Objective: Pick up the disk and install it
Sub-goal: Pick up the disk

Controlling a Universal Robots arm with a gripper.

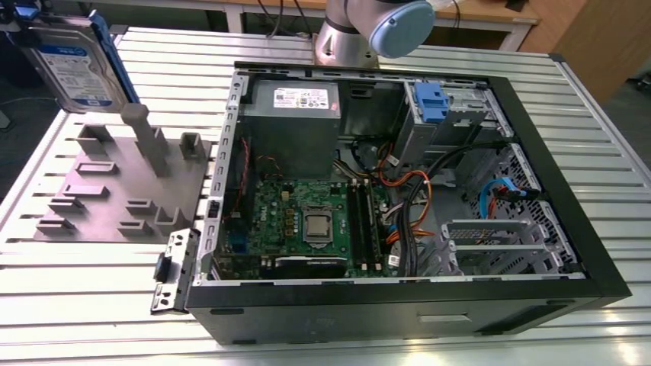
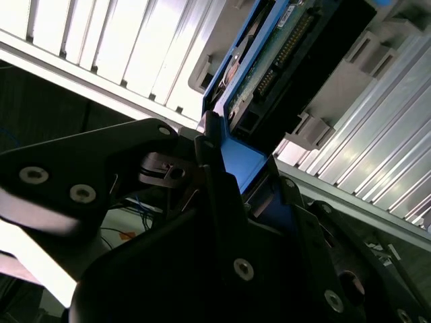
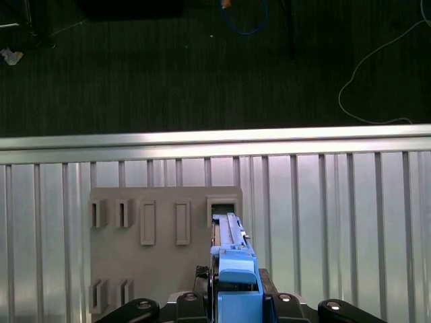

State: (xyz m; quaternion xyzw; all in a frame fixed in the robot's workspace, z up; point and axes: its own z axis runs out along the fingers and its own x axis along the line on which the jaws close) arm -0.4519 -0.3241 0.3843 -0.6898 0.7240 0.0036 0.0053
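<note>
The disk (image 1: 76, 65) hangs upright at the exterior view's upper left, its white-and-blue label facing the camera and a blue carrier along its edge. It is clear of the grey slotted fixture (image 1: 112, 183) below it. My gripper (image 3: 236, 299) is shut on the disk's blue carrier (image 3: 234, 266), seen edge-on in the first wrist view over a slot of the fixture (image 3: 161, 229). In the second wrist view, the gripper's black fingers (image 2: 209, 168) clamp the blue carrier (image 2: 246, 165), and the disk's circuit-board side (image 2: 269, 60) extends beyond them.
An open computer case (image 1: 569, 229) lies on the slatted aluminium table (image 1: 81, 290), to the fixture's right in the exterior view. Inside are a motherboard (image 1: 305, 221), a grey power supply (image 1: 295, 103), cables and a drive bay with a blue latch (image 1: 432, 103). The arm's base (image 1: 371, 30) stands behind the case.
</note>
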